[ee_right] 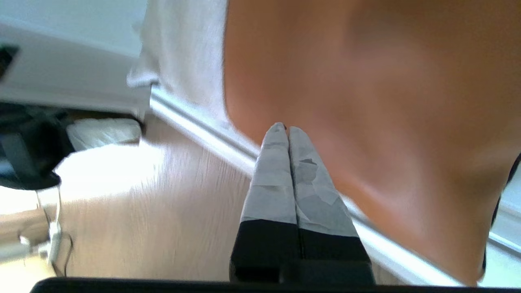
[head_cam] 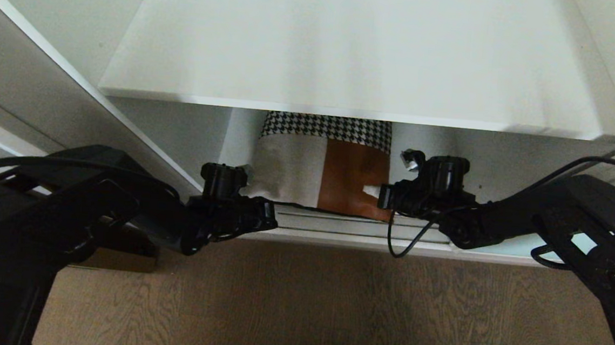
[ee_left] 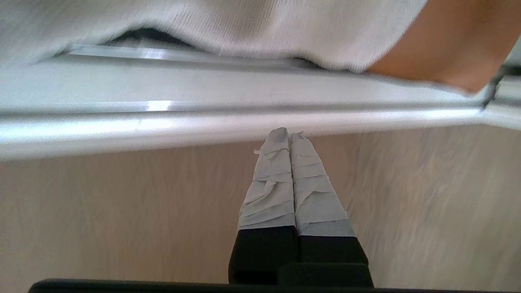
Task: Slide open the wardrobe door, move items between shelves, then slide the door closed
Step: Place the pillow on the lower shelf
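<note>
Under white shelf, a patchwork cushion lies between both pincers.

Both black arms reach forward and inward from the two sides. The left arm comes in from about 8 o'clock, and its left gripper has the two taped fingers pressed flat together, holding nothing. The right arm comes in from about 4 o'clock. The right gripper also has its taped fingers pressed together, with nothing between them. A black cable hangs in a loop under the right wrist.
</note>
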